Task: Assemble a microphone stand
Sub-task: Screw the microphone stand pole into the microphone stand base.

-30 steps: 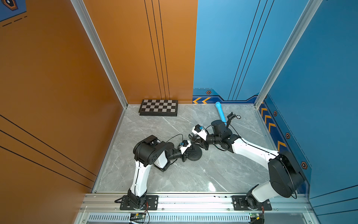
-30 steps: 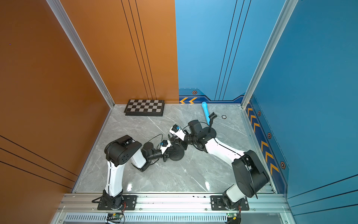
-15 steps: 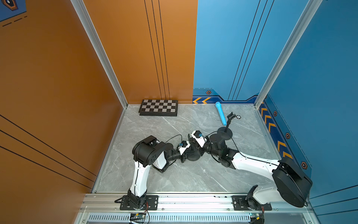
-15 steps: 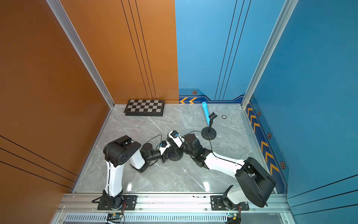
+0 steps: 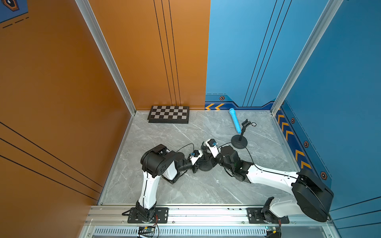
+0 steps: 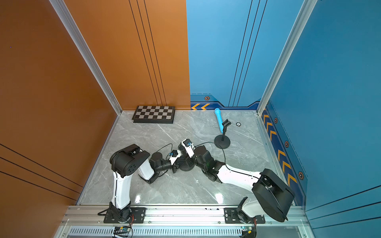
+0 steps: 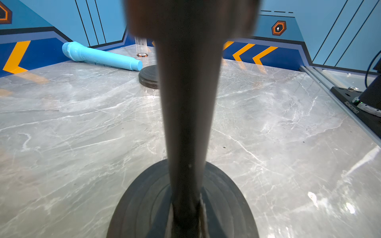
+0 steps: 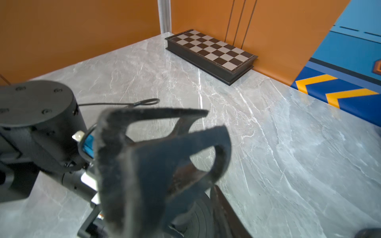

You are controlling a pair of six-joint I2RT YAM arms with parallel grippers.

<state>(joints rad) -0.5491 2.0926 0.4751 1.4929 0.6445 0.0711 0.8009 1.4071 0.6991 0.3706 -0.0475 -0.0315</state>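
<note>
Grey marble desk [image 5: 185, 191]: left jaws clamping black metal pole [image 7: 185, 123], apparently seated in round black base [image 5: 205, 166]; right jaws parted, empty; light-blue plastic microphone [image 5: 235, 120] unmounted.

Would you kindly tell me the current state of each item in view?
microphone stand: upright, clip empty.
blue microphone: lying flat on the floor.
chessboard: folded shut.
round base: flat, pole standing on it.
left gripper: shut on pole.
right gripper: open.
</note>
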